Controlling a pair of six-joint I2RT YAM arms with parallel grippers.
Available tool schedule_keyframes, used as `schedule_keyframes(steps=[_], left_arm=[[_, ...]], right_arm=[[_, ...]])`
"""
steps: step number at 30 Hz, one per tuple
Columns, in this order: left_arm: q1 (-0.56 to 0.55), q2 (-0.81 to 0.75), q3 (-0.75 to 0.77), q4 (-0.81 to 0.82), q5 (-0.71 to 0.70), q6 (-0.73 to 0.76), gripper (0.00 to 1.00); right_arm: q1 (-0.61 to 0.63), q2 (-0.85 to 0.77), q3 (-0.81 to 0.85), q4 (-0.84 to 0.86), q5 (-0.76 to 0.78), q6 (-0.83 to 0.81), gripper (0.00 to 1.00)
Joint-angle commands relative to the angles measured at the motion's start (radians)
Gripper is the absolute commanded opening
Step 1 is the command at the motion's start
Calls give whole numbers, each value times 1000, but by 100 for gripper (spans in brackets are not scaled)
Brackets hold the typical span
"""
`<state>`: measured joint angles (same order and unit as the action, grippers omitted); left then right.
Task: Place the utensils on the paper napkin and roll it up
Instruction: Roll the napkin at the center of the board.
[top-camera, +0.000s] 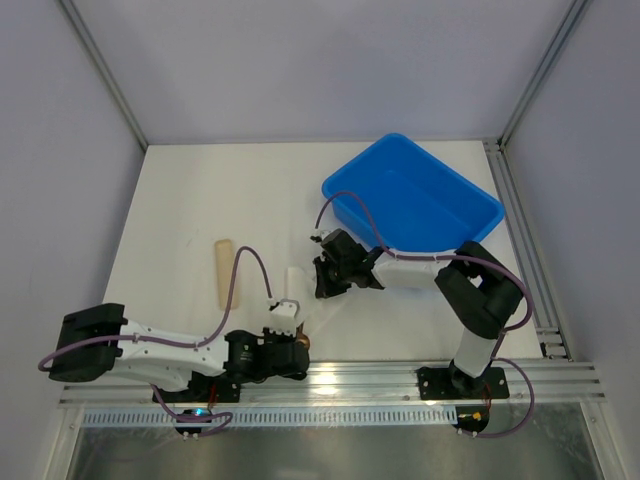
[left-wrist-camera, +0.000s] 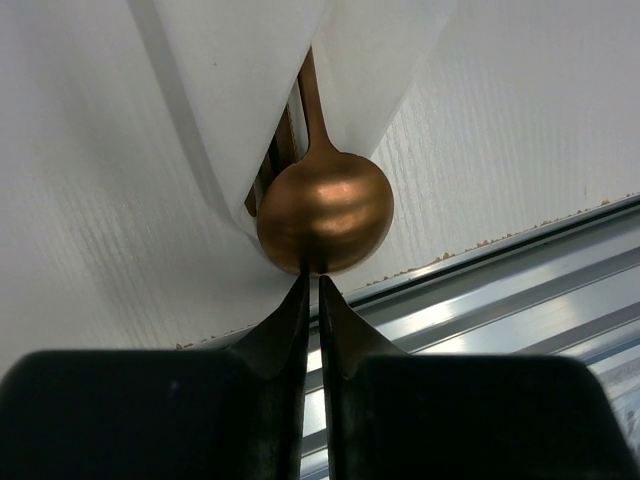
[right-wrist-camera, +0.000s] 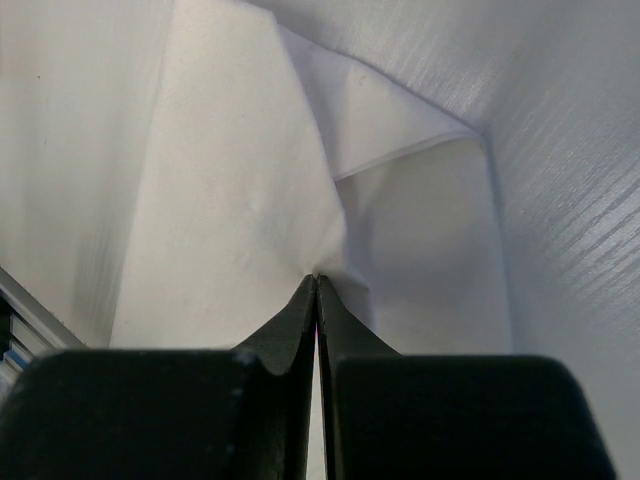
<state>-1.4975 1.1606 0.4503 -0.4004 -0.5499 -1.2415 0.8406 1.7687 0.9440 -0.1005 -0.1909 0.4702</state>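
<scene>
Bronze spoon (left-wrist-camera: 325, 215) half-wrapped, right gripper (right-wrist-camera: 317, 278) pinching napkin (right-wrist-camera: 230, 200)

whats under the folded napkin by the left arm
The spoon: its round bowl pokes out from under the napkin and its handle runs beneath. Dark prongs beside it look like the fork. The rest of both handles is covered.

The white table (top-camera: 200, 200) carries a blue plastic tub (top-camera: 420, 195) at its far right and a tan cylinder (top-camera: 224, 272) lying left of centre. Near the front aluminium rail (top-camera: 400, 375), a folded white paper napkin (left-wrist-camera: 240, 90) covers the handles of a bronze spoon (left-wrist-camera: 325, 215) and fork (left-wrist-camera: 285, 140).
</scene>
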Motion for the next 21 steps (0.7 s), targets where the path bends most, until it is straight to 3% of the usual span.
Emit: schedule_keyframes(steps=[1, 21], left_arm=[[11, 4, 16, -11, -62, 16, 8], [42, -70, -4, -61, -64, 8, 8]], right_arm=[[12, 17, -14, -56, 38, -21, 4], [11, 44, 38, -76, 51, -33, 4]])
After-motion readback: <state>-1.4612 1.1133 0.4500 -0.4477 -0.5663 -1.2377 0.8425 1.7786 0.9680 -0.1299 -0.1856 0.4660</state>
